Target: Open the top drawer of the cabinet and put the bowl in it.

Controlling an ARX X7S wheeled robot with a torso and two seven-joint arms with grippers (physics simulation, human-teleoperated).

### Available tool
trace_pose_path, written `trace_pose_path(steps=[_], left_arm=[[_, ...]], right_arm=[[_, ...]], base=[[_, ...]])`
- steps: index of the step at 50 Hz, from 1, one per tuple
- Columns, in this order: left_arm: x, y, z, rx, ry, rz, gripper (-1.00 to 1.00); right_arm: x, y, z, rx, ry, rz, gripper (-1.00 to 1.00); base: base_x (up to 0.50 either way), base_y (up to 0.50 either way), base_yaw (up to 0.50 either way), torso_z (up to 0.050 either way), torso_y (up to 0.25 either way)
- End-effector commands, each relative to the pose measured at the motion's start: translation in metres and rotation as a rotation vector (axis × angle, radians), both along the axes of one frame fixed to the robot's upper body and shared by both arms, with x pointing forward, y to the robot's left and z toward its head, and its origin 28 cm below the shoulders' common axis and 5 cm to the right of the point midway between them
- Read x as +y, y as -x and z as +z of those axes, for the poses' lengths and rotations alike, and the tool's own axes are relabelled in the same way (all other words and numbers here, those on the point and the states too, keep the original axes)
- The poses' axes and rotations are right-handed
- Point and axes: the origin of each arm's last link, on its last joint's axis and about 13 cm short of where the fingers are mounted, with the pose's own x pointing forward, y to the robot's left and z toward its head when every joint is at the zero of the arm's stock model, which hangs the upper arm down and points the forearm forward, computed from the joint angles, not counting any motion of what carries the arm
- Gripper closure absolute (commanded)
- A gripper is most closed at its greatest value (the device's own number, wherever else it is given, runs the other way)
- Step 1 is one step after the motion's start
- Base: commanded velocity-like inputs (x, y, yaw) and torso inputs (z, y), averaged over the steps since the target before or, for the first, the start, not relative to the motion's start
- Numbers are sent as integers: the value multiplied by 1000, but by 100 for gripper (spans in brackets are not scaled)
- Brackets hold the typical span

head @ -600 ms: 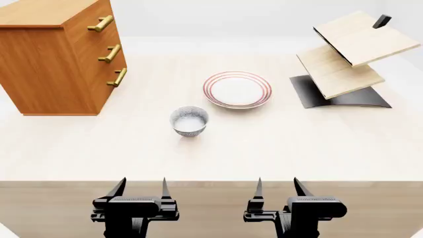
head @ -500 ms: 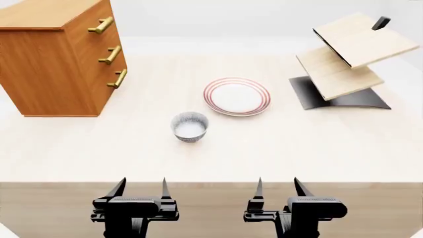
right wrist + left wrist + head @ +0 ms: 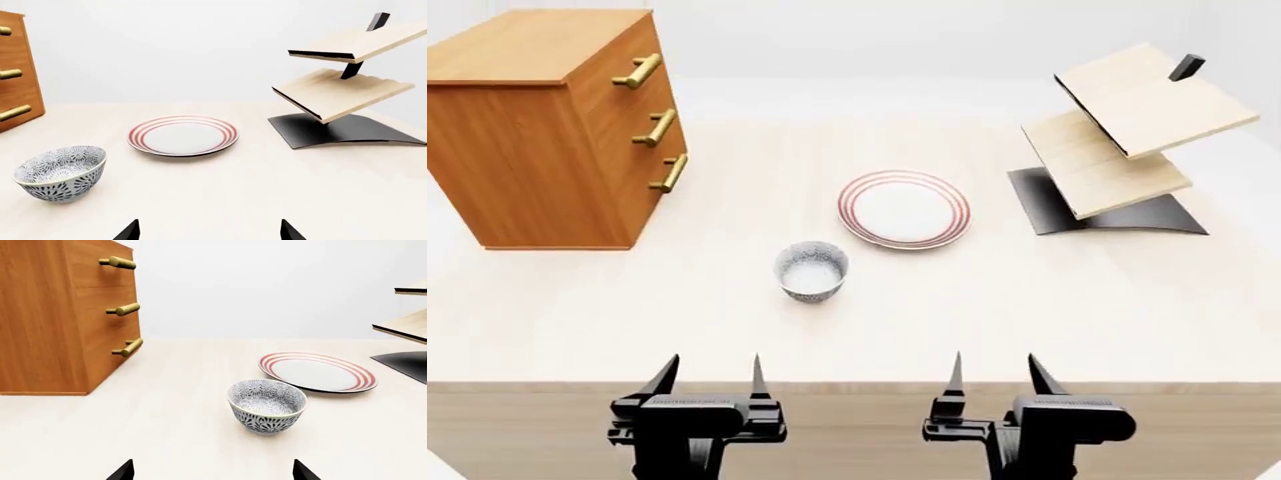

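The orange-brown cabinet (image 3: 534, 140) stands at the table's far left, all three drawers closed. Its top drawer (image 3: 627, 62) carries a brass bar handle (image 3: 637, 70), which the left wrist view also catches as the handle (image 3: 117, 262). The small speckled bowl (image 3: 811, 271) sits upright on the table, right of the cabinet and ahead of my left gripper (image 3: 710, 375). Both wrist views hold the bowl (image 3: 267, 406) (image 3: 60, 173). My left gripper (image 3: 212, 471) is open and empty at the table's near edge. My right gripper (image 3: 993, 372) (image 3: 209, 230) is open and empty beside it.
A white plate with red rings (image 3: 904, 208) lies just beyond the bowl to the right. A tilted pale wooden shelf rack (image 3: 1128, 125) on a black base stands at the far right. The pale table (image 3: 1094, 300) ends right at the grippers.
The head view has shifted, so cabinet, bowl, plate and rack all sit lower in the picture. Both grippers have moved a little, and both stay open.
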Motion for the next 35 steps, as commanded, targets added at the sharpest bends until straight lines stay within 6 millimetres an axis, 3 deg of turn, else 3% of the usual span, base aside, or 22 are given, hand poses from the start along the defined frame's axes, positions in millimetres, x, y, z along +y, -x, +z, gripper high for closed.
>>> trace_pose_path(steps=[1, 13, 16, 35], left_arm=[[1, 0, 0, -14, -5, -2, -100], [1, 1, 1, -45, -6, 8, -100], [2, -1, 0, -21, -18, 34, -100], [2, -2, 0, -12, -4, 51, -100]], right_arm=[[0, 0, 0, -7, -6, -10, -100], [1, 0, 0, -3, -7, -6, -100], [0, 0, -1, -2, 29, -21, -100], [0, -1, -2, 3, 6, -26, -100]], base=[[0, 0, 0, 50, 0], [0, 0, 0, 50, 0], [0, 90, 0, 0, 0], [0, 500, 0, 0, 0]])
